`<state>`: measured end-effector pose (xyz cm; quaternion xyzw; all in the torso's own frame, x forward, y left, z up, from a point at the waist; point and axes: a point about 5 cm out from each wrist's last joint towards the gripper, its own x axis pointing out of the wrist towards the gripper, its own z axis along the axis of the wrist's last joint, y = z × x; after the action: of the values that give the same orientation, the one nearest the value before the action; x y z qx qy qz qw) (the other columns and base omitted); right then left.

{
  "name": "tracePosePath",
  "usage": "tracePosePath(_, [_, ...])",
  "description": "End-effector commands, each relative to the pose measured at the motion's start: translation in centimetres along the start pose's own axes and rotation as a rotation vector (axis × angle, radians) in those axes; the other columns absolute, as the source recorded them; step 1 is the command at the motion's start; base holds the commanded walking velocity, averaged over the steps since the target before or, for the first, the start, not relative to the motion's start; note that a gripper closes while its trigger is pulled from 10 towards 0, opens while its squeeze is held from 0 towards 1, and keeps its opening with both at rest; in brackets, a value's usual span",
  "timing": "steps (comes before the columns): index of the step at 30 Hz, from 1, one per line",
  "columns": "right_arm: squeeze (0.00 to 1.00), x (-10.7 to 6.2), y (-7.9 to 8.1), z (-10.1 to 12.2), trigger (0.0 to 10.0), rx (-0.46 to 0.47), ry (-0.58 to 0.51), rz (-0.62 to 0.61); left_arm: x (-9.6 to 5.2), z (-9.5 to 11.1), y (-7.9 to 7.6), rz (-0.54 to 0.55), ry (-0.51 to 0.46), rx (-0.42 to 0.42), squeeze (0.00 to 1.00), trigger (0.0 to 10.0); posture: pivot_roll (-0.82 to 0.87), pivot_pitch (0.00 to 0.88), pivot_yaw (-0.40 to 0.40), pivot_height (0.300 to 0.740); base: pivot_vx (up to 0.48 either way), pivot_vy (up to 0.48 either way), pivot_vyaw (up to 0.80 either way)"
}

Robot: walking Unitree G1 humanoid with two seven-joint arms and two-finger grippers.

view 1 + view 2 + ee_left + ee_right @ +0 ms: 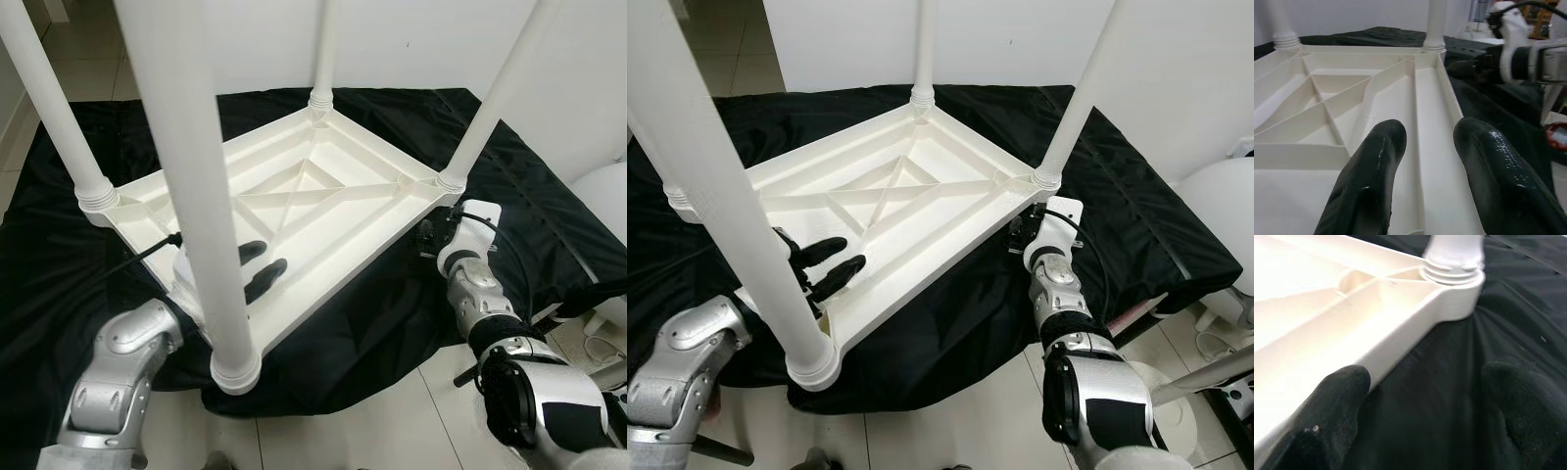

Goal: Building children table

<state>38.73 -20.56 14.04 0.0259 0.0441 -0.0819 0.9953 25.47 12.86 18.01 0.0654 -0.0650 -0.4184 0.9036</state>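
Note:
A white plastic table (323, 196) lies upside down on a black cloth (392, 323), its four legs pointing up. The nearest leg (196, 196) rises just in front of my left arm. My left gripper (271, 256) reaches over the near rim into the ribbed underside, open, with a raised rib (1418, 147) running between its fingers (1366, 186). My right gripper (1017, 235) is low beside the table's right corner, below the right leg's collar (1452, 269). It is open, with one finger (1327, 426) against the rim's outer wall and the other over the cloth.
The cloth covers a raised work table under the upturned table, and pale tiles (392, 431) show at its near edge. A white wall (411, 39) stands behind. A round white object (607, 196) and cables (598, 343) sit at the right.

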Motion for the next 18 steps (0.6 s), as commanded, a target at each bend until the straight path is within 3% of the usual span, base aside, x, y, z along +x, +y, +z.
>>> tracePosePath(1, [0.0, 0.0, -0.5, -0.4, 10.0, -0.018, 0.036, -0.011, 0.4, 0.2, -1.0, -0.043, -0.01, -0.013, 0.0, 10.0, 0.11, 0.084, -0.071, 0.74, 0.0, 0.0, 0.0])
tracePosePath(16, [0.0, 0.3, 1.7, 0.1, 10.0, -0.072, 0.052, 0.151, 1.3, 1.1, -3.2, -0.107, -0.039, -0.042, 0.0, 10.0, 0.12, 0.119, -0.073, 0.74, 0.0, 0.0, 0.0])
tracePosePath(18, [0.0, 0.5, 2.8, 0.8, 10.0, -0.116, 0.029, 0.239, 1.4, 1.3, -4.2, -0.121, -0.042, -0.064, 0.0, 10.0, 0.12, 0.136, -0.073, 0.74, 0.0, 0.0, 0.0])
